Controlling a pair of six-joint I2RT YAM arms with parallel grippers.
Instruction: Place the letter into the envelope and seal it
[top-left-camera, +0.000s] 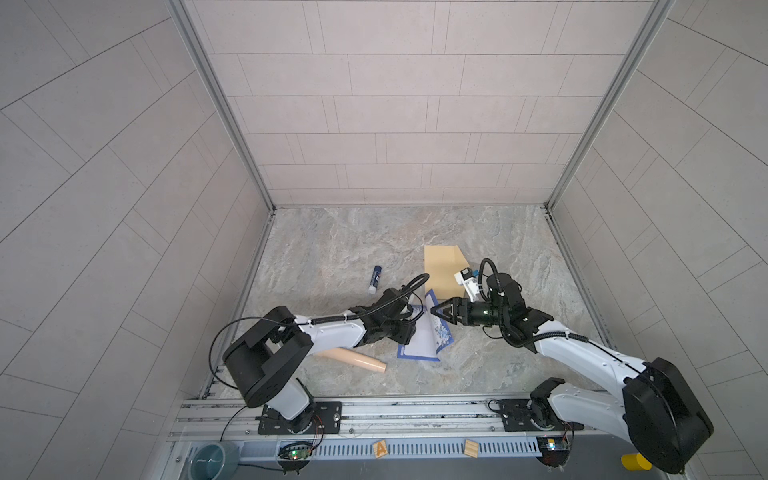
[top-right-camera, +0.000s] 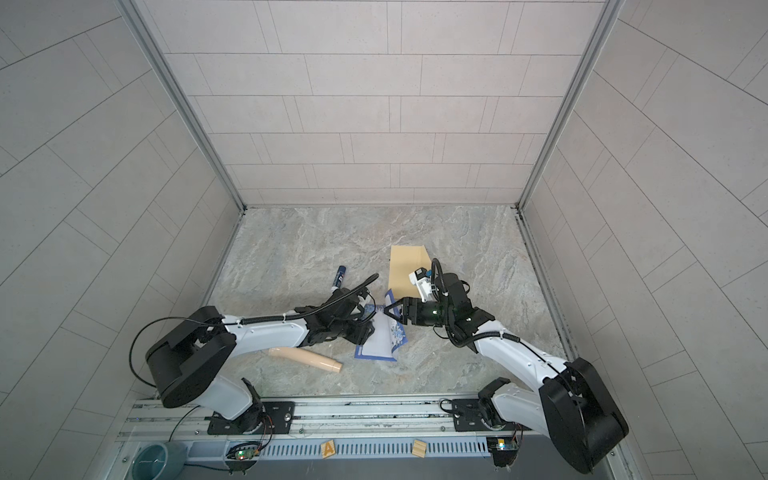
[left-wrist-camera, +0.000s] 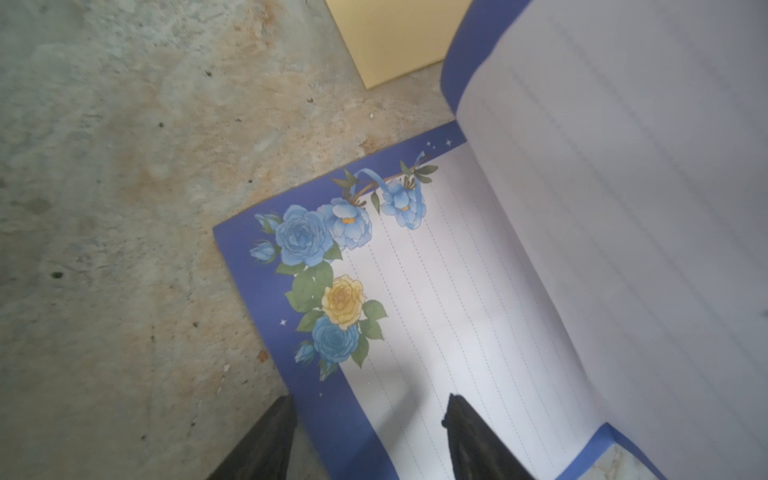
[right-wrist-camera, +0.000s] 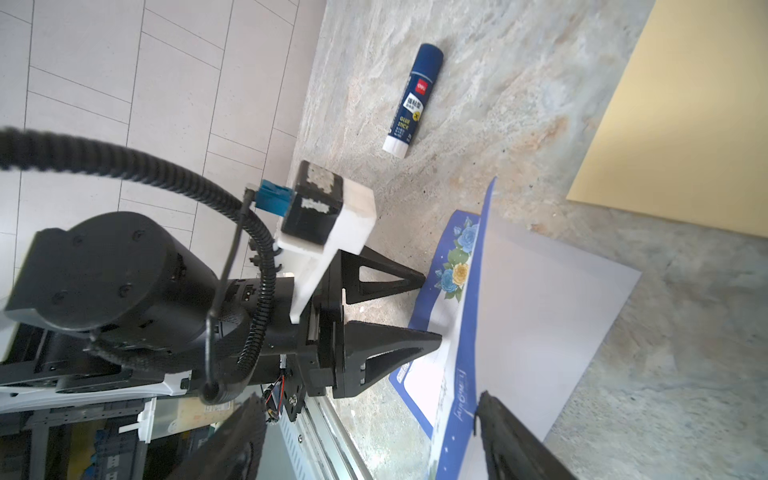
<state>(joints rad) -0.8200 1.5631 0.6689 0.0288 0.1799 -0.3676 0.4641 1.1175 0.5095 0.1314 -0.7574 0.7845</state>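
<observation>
The letter (top-left-camera: 420, 338) lies half folded on the stone table: one half is flat, showing blue and yellow flowers (left-wrist-camera: 332, 274), and the other half (left-wrist-camera: 623, 208) stands raised. My left gripper (left-wrist-camera: 370, 401) is open at the flat half's bordered edge, one finger over the table and one over the lined paper; it also shows in the right wrist view (right-wrist-camera: 432, 307). My right gripper (top-left-camera: 432, 312) is open at the raised half's top edge, with one fingertip (right-wrist-camera: 484, 401) against its blue border. The tan envelope (top-left-camera: 442, 270) lies flat just behind the letter.
A blue glue stick (top-left-camera: 376, 279) lies left of the envelope. A beige tube (top-left-camera: 353, 360) lies near the front, under the left arm. Two wooden blocks (top-left-camera: 380, 449), a teal cup (top-left-camera: 214, 459) and a yellow object (top-left-camera: 636, 461) sit beyond the front rail. Tiled walls enclose three sides.
</observation>
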